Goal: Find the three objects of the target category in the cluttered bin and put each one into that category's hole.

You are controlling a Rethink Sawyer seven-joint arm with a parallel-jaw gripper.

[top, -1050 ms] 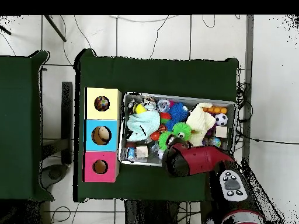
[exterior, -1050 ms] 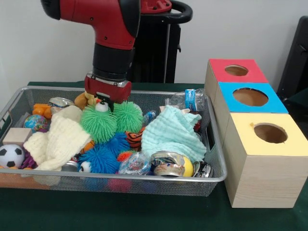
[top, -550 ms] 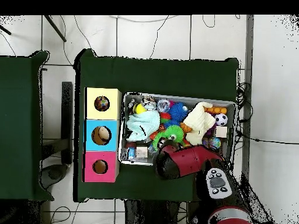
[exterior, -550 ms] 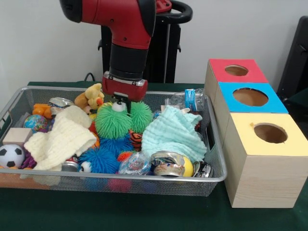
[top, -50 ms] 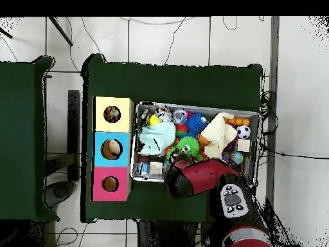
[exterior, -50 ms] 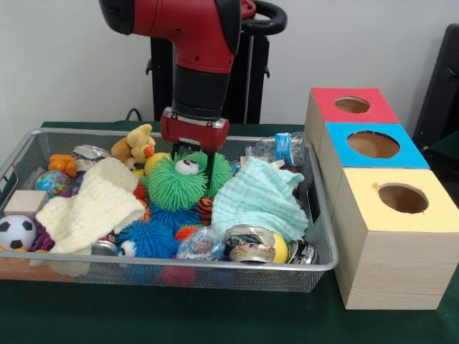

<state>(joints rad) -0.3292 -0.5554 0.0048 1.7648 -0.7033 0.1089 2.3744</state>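
My gripper hangs over the middle of the wire bin, open beside a green spiky puffer toy with a googly eye. The toy rests in the pile, next to the mint cloth. From overhead the green puffer toy shows just beyond the red arm, which hides the gripper itself. At the right stand three boxes in a row, each with a round hole: yellow, blue and red.
The bin holds a cream knit cloth, a blue puffer, a soccer ball, a yellow plush, shiny cans and a wooden block. The boxes stand right against the bin's end.
The arm has moved a little rightward over the bin. The yellow plush behind it has come into view.
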